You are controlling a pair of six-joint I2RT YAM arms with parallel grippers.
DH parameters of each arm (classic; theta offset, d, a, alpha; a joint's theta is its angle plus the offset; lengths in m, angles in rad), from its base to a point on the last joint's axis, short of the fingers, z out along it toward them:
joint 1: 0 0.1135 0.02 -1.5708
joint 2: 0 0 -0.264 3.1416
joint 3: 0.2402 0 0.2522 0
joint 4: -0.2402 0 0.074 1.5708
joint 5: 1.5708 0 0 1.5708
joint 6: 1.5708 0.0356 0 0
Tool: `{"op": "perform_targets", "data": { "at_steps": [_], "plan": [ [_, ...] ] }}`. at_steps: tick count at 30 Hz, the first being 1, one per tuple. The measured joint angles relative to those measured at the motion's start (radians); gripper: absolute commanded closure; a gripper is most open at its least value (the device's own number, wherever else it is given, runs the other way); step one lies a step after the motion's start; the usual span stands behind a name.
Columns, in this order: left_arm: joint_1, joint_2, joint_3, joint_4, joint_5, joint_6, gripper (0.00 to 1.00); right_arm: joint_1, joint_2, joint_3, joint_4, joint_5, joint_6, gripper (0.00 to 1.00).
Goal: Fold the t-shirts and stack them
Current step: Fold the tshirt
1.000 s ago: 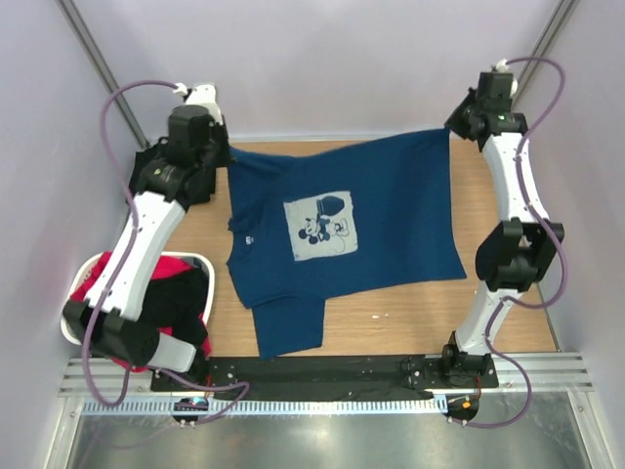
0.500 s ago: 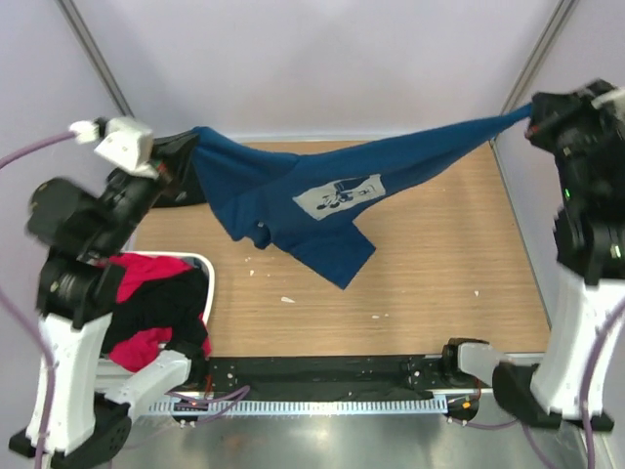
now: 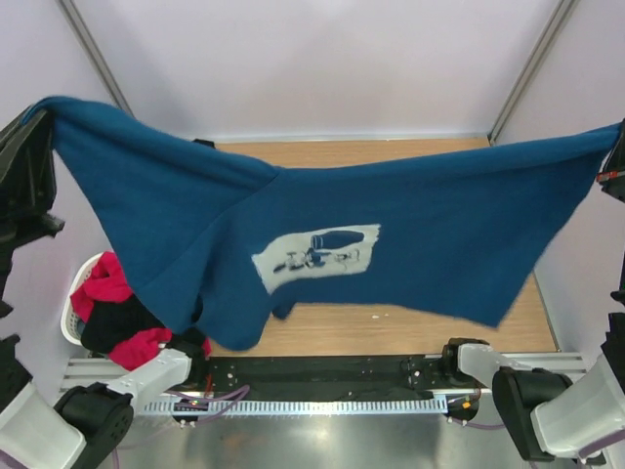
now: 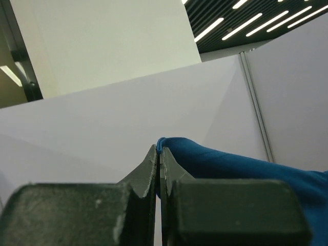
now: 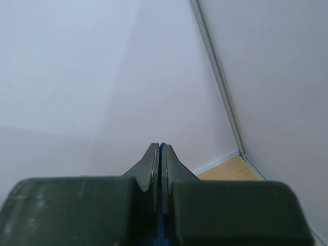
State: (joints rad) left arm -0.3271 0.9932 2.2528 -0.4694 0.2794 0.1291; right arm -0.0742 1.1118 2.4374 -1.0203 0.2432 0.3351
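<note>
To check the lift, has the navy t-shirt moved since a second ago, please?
Yes: the navy t-shirt has lifted off the table, now stretched above it.

Much of the table [image 3: 391,330] and part of the basket [image 3: 68,318] behind the navy t-shirt [image 3: 420,225]

wood table [image 3: 391,151]: white basket [image 3: 70,318] at near-left corner, red and black shirts [image 3: 115,305] heaped in it. couldn't tell if the basket sat on the wood or just beside it. black rail [image 3: 322,371] ran along the near edge.
</note>
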Motion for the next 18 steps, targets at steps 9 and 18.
{"op": "perform_targets", "data": {
  "at_steps": [9, 18],
  "plan": [
    [-0.001, 0.209, -0.22, 0.071, -0.028, -0.042, 1.0, 0.0, 0.137, -0.267, -0.014, 0.164, -0.013, 0.99],
    [0.0, 0.593, -0.536, 0.15, 0.009, -0.014, 1.0, -0.003, 0.317, -0.957, 0.358, 0.262, -0.001, 0.99]
  ]
}}
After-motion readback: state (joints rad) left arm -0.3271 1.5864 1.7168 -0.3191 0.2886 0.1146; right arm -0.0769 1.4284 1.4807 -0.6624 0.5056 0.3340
